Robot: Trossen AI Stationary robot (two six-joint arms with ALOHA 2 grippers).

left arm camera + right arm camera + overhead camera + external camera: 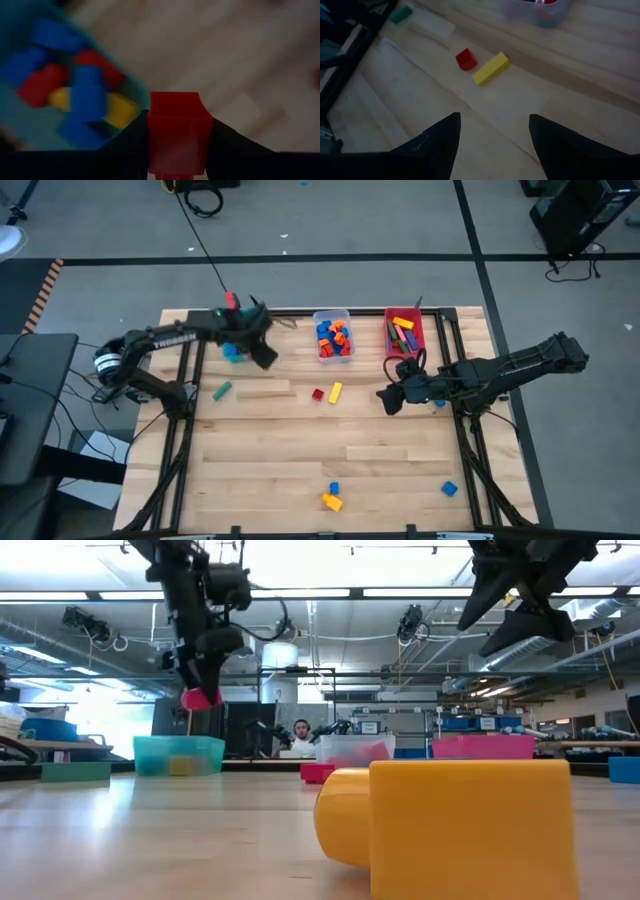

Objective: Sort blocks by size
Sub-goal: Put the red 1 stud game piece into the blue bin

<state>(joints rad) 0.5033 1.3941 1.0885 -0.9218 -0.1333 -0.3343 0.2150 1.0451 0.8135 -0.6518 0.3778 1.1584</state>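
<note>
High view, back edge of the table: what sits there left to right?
Left claw shut on a red block over the teal bin → clear bin of blue and orange blocks → red bin.

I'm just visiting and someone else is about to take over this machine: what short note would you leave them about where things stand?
Left gripper: shut on a red block, held over the teal bin.
Right gripper: open, empty, above the table near the red bin.
Done: blocks already lie in the teal, clear and red bins.
Left: small red block, yellow bar, green block, and the blue and yellow blocks at the front edge.
</note>
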